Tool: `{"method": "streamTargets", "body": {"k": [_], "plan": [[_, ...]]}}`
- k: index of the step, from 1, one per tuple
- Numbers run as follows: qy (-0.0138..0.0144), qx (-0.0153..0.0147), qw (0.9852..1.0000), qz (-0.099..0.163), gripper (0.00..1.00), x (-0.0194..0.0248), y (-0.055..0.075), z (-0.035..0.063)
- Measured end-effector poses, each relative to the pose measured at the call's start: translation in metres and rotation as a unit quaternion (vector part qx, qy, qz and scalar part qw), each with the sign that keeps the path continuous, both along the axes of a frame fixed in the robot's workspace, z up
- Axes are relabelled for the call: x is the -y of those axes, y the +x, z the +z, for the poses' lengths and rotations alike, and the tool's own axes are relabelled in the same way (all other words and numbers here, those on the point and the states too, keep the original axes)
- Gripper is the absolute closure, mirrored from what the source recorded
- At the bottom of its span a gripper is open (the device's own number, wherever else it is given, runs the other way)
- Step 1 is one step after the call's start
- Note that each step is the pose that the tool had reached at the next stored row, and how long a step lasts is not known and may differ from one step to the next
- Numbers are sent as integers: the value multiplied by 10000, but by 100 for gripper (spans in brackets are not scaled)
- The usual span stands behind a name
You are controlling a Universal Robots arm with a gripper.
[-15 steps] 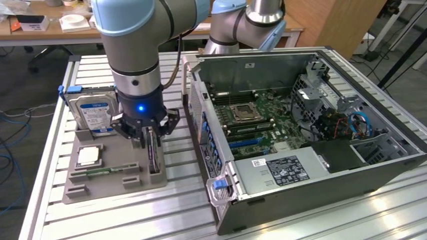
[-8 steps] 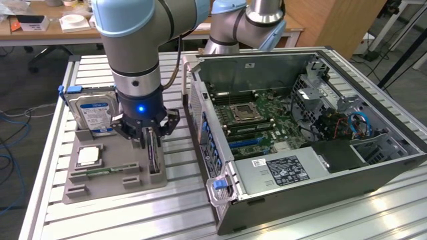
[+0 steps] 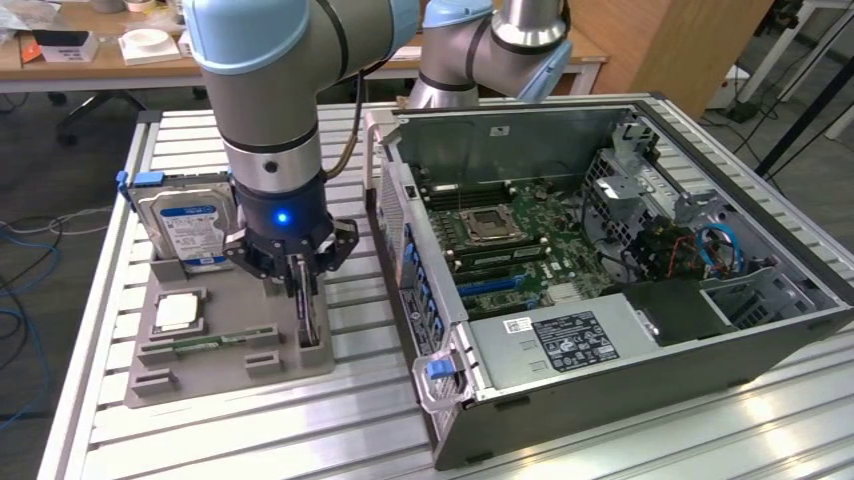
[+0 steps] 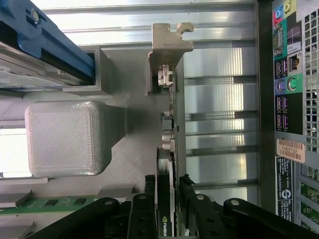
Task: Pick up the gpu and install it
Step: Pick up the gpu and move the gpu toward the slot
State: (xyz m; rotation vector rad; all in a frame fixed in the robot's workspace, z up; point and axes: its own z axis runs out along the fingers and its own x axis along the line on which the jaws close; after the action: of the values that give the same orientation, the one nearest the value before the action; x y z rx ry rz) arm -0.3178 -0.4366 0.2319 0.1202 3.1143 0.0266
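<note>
The gpu (image 3: 308, 318) stands on edge in a slot at the right side of a grey holder tray (image 3: 214, 372), in the exterior view's left half. My gripper (image 3: 302, 278) hangs straight down over it, with one finger on each side of the card's upper edge. In the wrist view the gpu (image 4: 172, 99) runs away from me, its silver end bracket (image 4: 167, 42) at the far end. The black fingers (image 4: 148, 199) of my gripper (image 4: 167, 184) flank the card closely, and a thin gap seems to remain on either side. The card rests in its slot.
The tray also holds a silver hard drive (image 3: 187, 222) with a blue label, a processor (image 3: 178, 312) and a memory stick (image 3: 214, 342). An open computer case (image 3: 614, 330) lies just to the exterior view's right, its motherboard (image 3: 521, 235) exposed and its rear ports (image 4: 289, 94) near the gpu.
</note>
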Motion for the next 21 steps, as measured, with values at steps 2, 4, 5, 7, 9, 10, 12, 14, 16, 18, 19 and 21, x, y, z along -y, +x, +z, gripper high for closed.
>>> {"method": "streamTargets", "body": {"k": [2,4,5,7,9,10,12,14,16,18,19,21], "plan": [[0,0,10000,0,67,0,0,0],[1,0,10000,0,67,0,1,-1],[1,0,10000,0,67,0,2,-1],[1,0,10000,0,67,0,2,-1],[0,-1,10000,0,67,0,2,0],[0,-1,10000,0,67,0,2,0],[0,-1,10000,0,68,0,2,0],[0,-1,10000,0,74,0,2,0],[0,-1,10000,0,74,0,2,0],[0,-1,10000,0,74,0,2,0],[0,-1,10000,0,74,0,2,0],[0,-1,10000,0,74,0,2,0]]}}
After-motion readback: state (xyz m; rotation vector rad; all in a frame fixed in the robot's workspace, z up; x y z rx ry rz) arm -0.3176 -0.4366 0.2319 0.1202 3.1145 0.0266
